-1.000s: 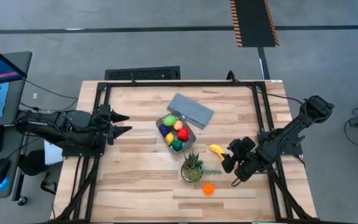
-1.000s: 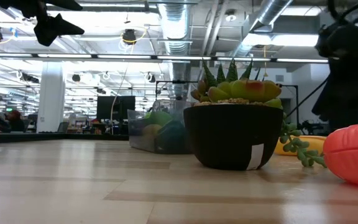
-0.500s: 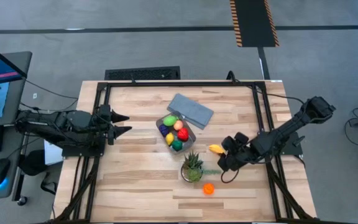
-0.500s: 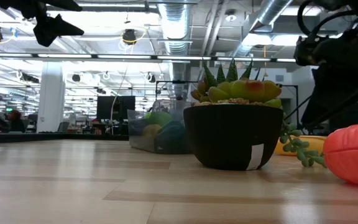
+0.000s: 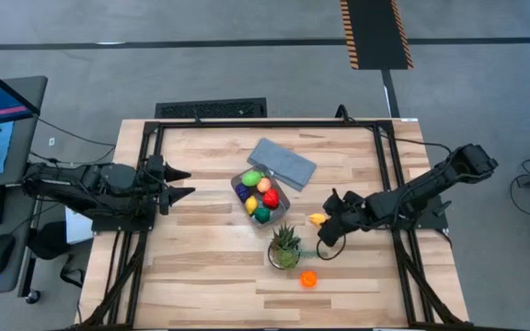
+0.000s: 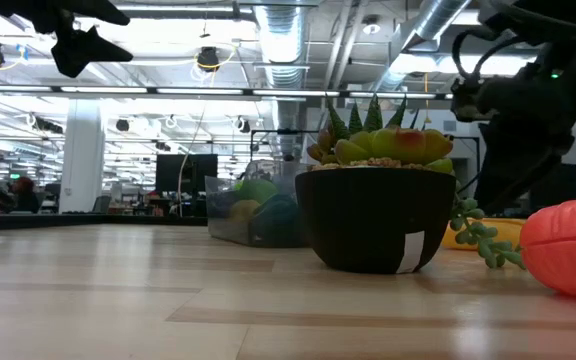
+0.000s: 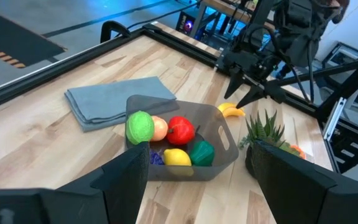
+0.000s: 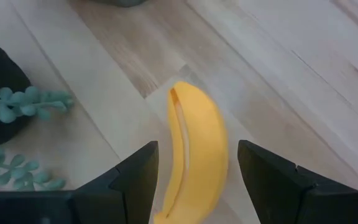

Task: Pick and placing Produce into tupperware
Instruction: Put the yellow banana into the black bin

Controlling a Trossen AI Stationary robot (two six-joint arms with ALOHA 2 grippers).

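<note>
A yellow banana (image 5: 316, 219) lies on the wood right of the potted plant. My right gripper (image 5: 327, 232) hangs open just above it; in the right wrist view the banana (image 8: 194, 149) lies between the two fingers, along them, and touches neither. The clear tub (image 5: 277, 203) stands at the table's middle with several toy fruits in it: green, orange, red, yellow, purple. An orange piece (image 5: 308, 279) rests on the table near the plant. My left gripper (image 5: 182, 182) waits open over the table's left edge, pointing toward the tub (image 7: 224, 132).
A spiky potted plant (image 5: 284, 246) stands left of the banana and the orange piece, its trailing sprig (image 8: 23, 106) close to my right gripper. A flat grey-blue cloth (image 5: 283, 164) lies beyond the tub. A black metal frame (image 5: 265, 124) rims the table.
My right gripper has travelled a little way toward the left and slightly far, dropping over the banana, so that its open fingers now stand on either side of it. The banana and the other things have stayed put.
</note>
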